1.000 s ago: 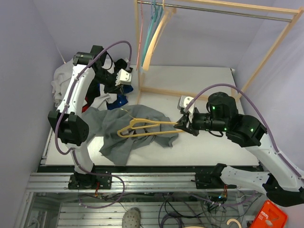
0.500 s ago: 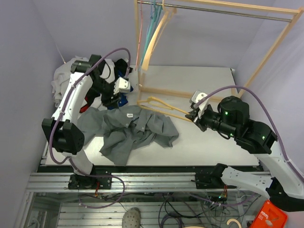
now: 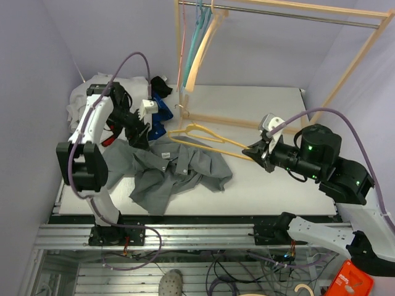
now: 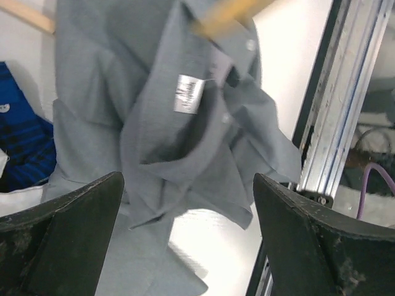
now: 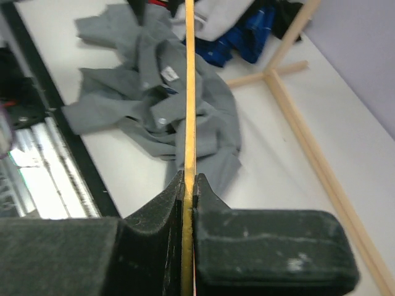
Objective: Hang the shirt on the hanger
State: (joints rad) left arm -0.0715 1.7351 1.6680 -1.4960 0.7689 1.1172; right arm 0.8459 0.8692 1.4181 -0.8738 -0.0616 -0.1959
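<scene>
The grey shirt [image 3: 176, 169] lies crumpled on the table at the front left, its white neck label facing up. My right gripper [image 3: 254, 151] is shut on the yellow hanger [image 3: 203, 135], which it holds in the air over the shirt's far edge, hook end toward the left. In the right wrist view the hanger [image 5: 189, 92] runs edge-on out of the shut gripper [image 5: 189, 185] above the shirt [image 5: 154, 111]. My left gripper [image 3: 141, 126] hangs open over the shirt's back left edge. Its wrist view looks down on the shirt [image 4: 185, 123] through the empty gripper [image 4: 188, 234].
A pile of white [image 3: 83, 102] and dark blue [image 3: 159, 114] garments lies at the back left. A wooden rack [image 3: 185, 68] stands behind, its base bar [image 5: 308, 148] on the table, with teal, pink and cream hangers [image 3: 199, 37] on its rail. The metal rail [image 4: 333, 123] marks the table's front.
My right gripper has lifted the hanger off the shirt and carried it back and to the right. My left gripper has come nearer, over the shirt's back edge, and opened wide.
</scene>
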